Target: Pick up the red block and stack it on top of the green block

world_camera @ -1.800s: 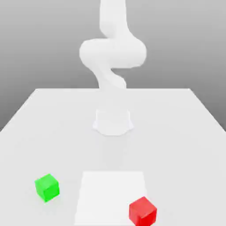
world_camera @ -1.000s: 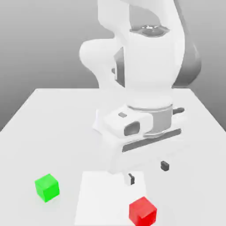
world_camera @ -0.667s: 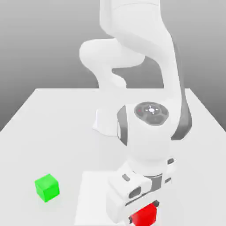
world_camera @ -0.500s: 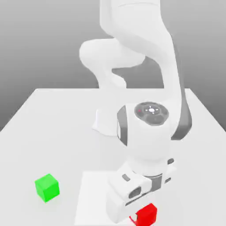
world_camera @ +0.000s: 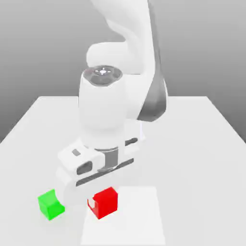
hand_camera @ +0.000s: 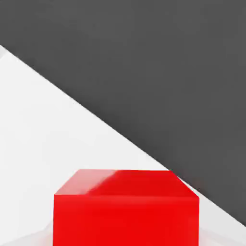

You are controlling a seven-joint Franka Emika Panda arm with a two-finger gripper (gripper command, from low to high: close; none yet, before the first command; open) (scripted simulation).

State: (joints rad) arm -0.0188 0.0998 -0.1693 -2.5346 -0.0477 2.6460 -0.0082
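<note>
Clamped between my jaws, the red block [world_camera: 104,202] hangs off the table [world_camera: 202,158], carried toward the green block [world_camera: 50,204] at nine o'clock so it can stack there.

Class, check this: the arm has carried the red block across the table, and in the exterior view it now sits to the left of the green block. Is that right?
Not quite. The arm has carried the red block across the table, but in the exterior view it sits to the right of the green block, not the left. The green block is nearer that view's left edge, partly hidden behind the robot's hand.
</note>
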